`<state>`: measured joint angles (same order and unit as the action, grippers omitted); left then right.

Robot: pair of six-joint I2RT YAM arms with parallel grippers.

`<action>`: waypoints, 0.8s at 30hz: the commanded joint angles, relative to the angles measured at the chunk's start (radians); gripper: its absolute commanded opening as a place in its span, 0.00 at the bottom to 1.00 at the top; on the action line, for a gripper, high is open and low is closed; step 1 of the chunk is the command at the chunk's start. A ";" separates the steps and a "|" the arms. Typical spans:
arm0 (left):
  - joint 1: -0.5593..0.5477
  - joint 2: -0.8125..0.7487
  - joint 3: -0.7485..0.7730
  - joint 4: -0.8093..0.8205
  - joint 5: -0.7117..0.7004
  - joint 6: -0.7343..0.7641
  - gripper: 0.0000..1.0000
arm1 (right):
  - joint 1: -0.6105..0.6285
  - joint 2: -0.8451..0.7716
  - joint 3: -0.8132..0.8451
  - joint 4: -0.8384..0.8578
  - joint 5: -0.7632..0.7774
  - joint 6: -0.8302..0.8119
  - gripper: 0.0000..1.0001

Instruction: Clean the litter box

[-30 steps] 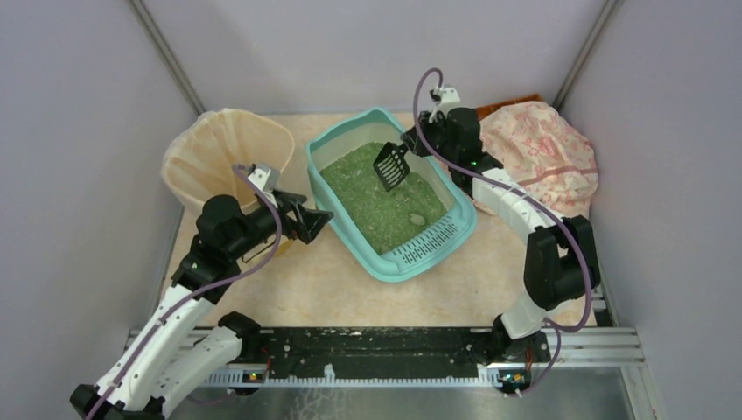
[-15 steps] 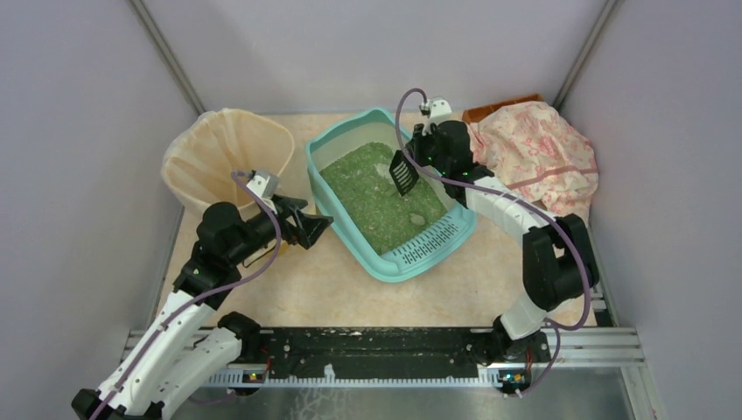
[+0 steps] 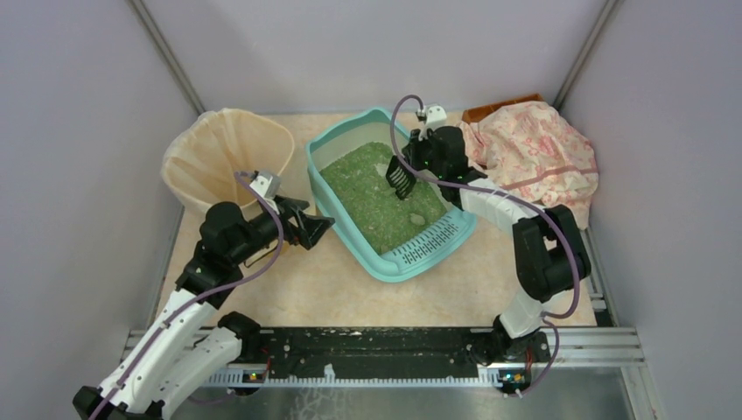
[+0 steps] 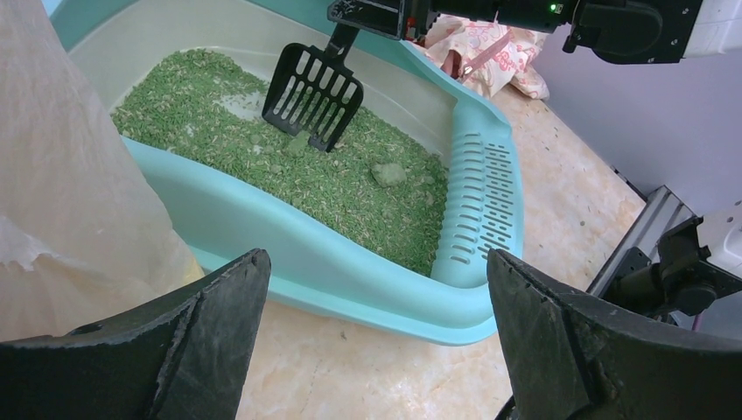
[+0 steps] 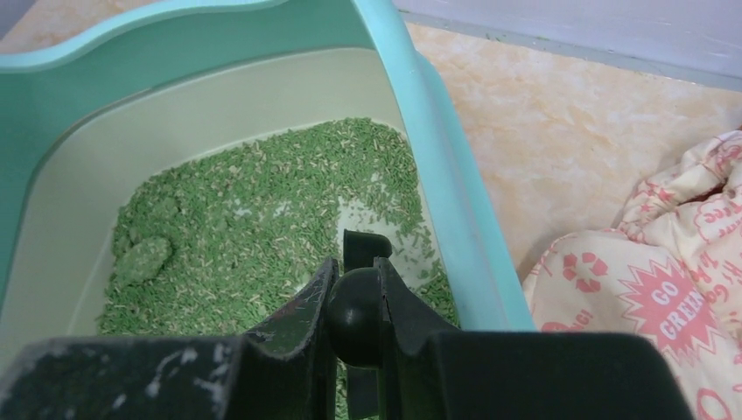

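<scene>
The litter box lies on the table, a bag-lined bin just to its left. At its far right rim the right gripper pinches a black scoop, whose blade touches the granules inside; beside its left wall the left gripper gapes wide

I'm holding the left arm bent at the elbow, the left gripper gaping with its 2 fingers wide apart. I'm holding the right arm folded forward, the right gripper clamping the scoop by its handle.
</scene>
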<state>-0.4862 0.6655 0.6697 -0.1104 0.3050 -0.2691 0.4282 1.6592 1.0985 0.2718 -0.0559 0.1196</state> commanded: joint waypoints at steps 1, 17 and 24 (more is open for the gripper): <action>0.002 0.006 0.000 0.027 0.015 -0.003 0.98 | 0.007 0.031 -0.015 -0.015 -0.074 0.083 0.00; 0.002 -0.001 -0.017 0.056 0.063 -0.024 0.99 | 0.048 0.108 0.027 -0.107 -0.220 0.322 0.00; 0.002 0.011 0.001 0.024 0.087 -0.008 0.99 | 0.098 0.171 -0.032 0.030 -0.280 0.416 0.00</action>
<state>-0.4862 0.6754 0.6540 -0.0860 0.3634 -0.2813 0.4770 1.7618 1.1194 0.2768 -0.2352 0.4553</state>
